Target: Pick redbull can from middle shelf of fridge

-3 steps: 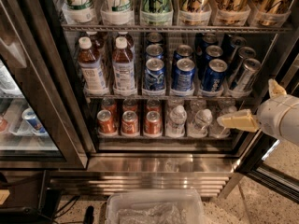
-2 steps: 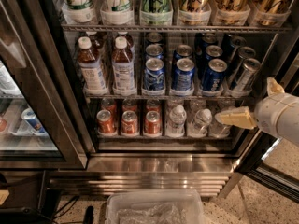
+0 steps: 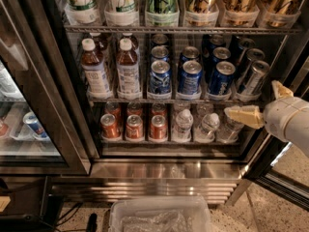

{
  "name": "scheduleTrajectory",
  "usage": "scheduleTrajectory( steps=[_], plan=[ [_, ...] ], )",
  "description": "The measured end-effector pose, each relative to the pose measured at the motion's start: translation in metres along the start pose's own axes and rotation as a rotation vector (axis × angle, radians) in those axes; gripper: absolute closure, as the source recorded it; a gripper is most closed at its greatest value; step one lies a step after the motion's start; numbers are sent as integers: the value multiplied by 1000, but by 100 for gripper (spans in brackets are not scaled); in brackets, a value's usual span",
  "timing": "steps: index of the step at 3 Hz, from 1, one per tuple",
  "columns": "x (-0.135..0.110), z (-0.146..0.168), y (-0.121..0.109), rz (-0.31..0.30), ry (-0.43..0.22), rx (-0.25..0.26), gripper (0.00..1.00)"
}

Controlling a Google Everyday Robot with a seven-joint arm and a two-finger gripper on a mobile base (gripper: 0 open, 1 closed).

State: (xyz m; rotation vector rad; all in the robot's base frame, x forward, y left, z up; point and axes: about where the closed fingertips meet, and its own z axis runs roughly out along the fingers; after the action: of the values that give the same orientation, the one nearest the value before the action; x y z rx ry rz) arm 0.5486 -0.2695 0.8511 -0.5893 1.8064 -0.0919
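The fridge [image 3: 159, 170] stands open in front of me, its shelves full of drinks. The redbull can [image 3: 252, 79], slim, silver and dark blue, stands at the right end of the middle shelf [image 3: 145, 100], with similar slim cans behind it. My gripper [image 3: 251, 99] comes in from the right edge, just below and to the right of that can, in front of the shelf's rail. Its cream fingers [image 3: 244, 115] are spread apart and hold nothing. It does not touch the can.
Wider blue cans [image 3: 189, 77] and four brown bottles [image 3: 94, 69] share the middle shelf. Red cans [image 3: 134, 126] and clear bottles [image 3: 182, 124] fill the tier below, and tall colourful cans [image 3: 161, 4] the tier above. A second cooler [image 3: 29, 124] stands at the left. A plastic bin [image 3: 159, 216] sits on the floor.
The gripper has shifted and turned a little, staying at the same height. The cans and bottles have not moved.
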Motion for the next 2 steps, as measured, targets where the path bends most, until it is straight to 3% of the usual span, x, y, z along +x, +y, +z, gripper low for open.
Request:
scheduleTrajectory(
  steps=[2],
  plan=[
    [4,10,-13,111,-113,68,12]
  ],
)
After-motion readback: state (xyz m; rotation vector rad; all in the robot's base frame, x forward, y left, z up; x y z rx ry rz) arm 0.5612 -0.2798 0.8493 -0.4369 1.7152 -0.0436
